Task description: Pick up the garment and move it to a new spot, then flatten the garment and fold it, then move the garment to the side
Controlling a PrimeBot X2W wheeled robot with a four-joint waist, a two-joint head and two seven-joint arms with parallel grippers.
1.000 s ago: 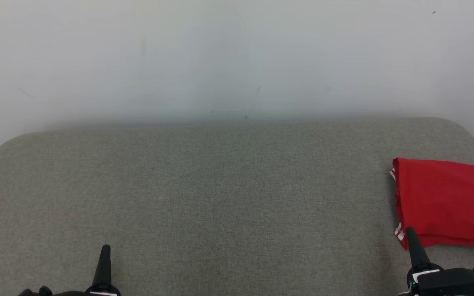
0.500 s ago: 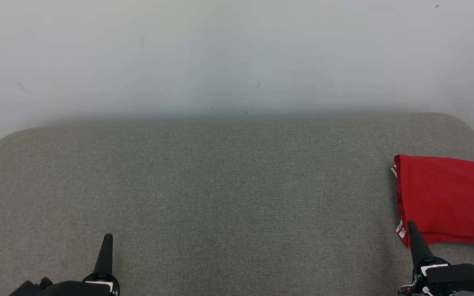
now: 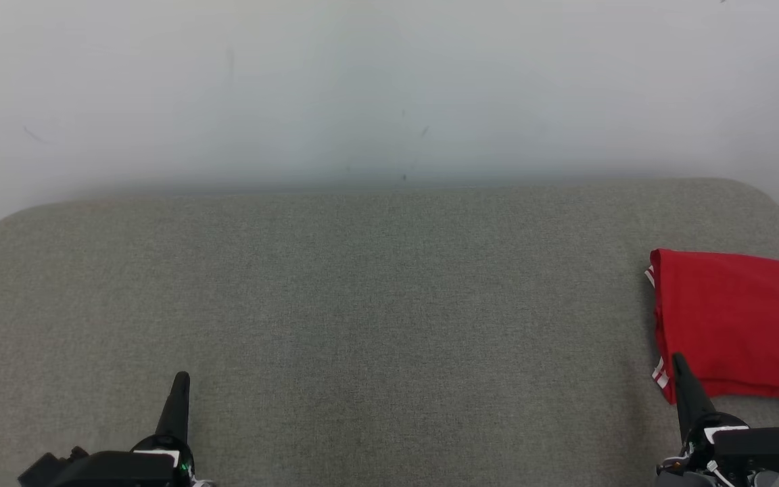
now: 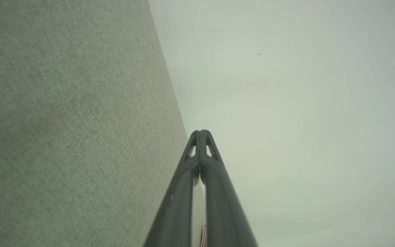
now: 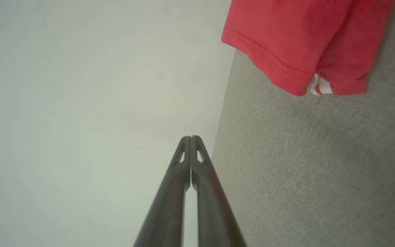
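The grey cushion [image 3: 362, 304] carried the folded red shirt [image 3: 727, 318] at its right edge, its long side running rightward. The right gripper [image 3: 681, 368], fingers pressed together and empty, sat just beside the shirt's front-left corner. The left gripper [image 3: 180, 385], likewise closed, lay well apart.

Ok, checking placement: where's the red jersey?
The red jersey lies folded at the grey fabric surface's right edge in the head view, just beyond the right gripper.
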